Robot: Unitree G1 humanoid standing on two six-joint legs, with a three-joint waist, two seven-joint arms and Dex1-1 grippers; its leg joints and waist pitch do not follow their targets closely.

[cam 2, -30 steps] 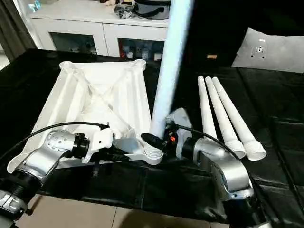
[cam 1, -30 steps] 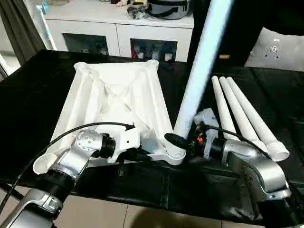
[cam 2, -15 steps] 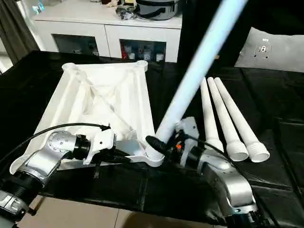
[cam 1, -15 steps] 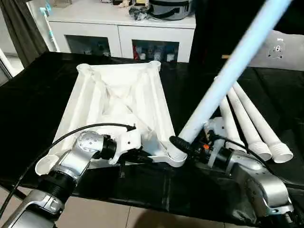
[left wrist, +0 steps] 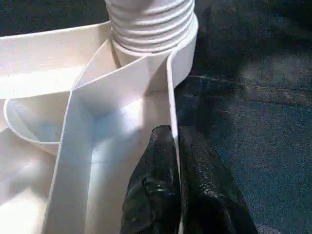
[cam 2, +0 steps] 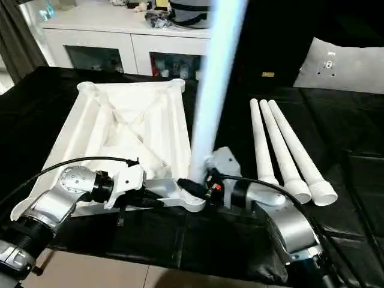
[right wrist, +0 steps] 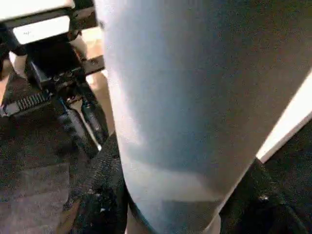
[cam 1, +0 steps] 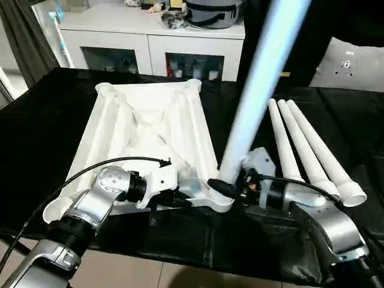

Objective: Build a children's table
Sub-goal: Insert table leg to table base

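Swung back from its rightward lean of half a second ago, the leg [cam 1: 252, 102] in the right claw now stands nearly upright again, tilted slightly right, its threaded end seated in the near right corner socket [cam 1: 223, 199] of the top.

Left to right: the left claw [cam 1: 180, 200] is pinched narrow on the near rim of the top [cam 1: 144, 129], just beside that socket; the left wrist view shows its two fingers [left wrist: 156, 185] pressed on either side of the thin rim wall, with the leg's ribbed end [left wrist: 151, 22] sitting in the socket beyond. The top lies upside down on the black table [cam 1: 42, 120], ribs facing up, long side running away from the robot, near left socket [cam 1: 57, 207] at the table's edge. The right claw [cam 1: 231, 186] grips the leg just above the socket, fingers closed around the tube. Three spare legs [cam 1: 309, 147] lie side by side on the table to the right, flared ends toward the robot. A white cabinet [cam 1: 150, 45] stands behind the table.
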